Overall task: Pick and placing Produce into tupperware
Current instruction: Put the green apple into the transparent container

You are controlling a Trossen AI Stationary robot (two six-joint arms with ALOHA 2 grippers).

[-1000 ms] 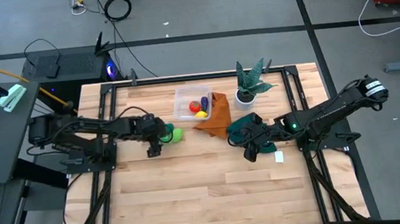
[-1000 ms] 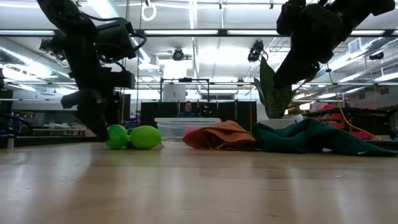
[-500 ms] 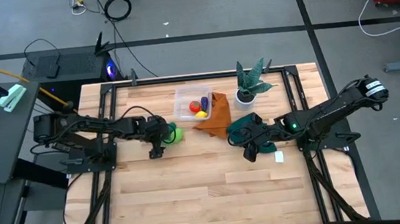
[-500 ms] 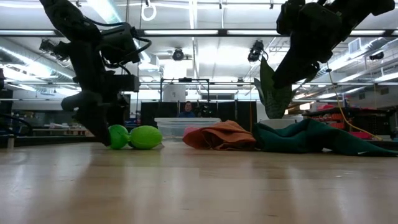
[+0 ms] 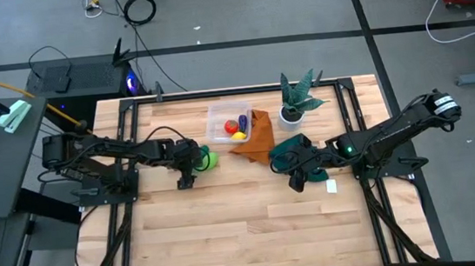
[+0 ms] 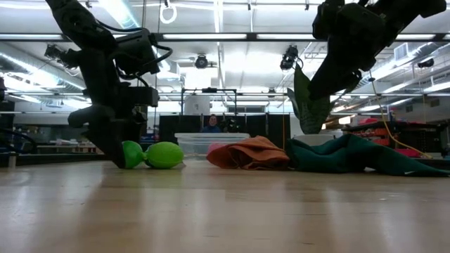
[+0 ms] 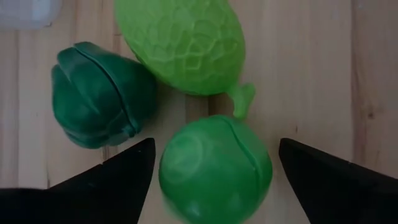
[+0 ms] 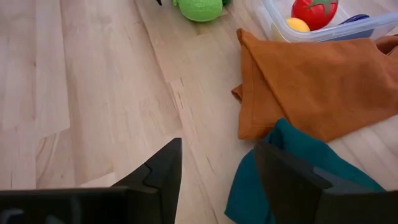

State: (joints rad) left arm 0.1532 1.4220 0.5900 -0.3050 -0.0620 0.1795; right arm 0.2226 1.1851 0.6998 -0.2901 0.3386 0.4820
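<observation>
The left gripper [image 7: 211,180] straddles a round green fruit [image 7: 214,168] with fingers spread, gripping nothing, left of the table's middle beside the tupperware [image 5: 228,120]. The right gripper [image 5: 297,180], half-open and empty, waits by the cloths.

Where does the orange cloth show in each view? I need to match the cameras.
High: orange cloth right of the tupperware.
Low: at centre, before the tupperware.
Left wrist: not in view.
Right wrist: at right, below the tupperware.
Shared landmark: the tupperware.
</observation>
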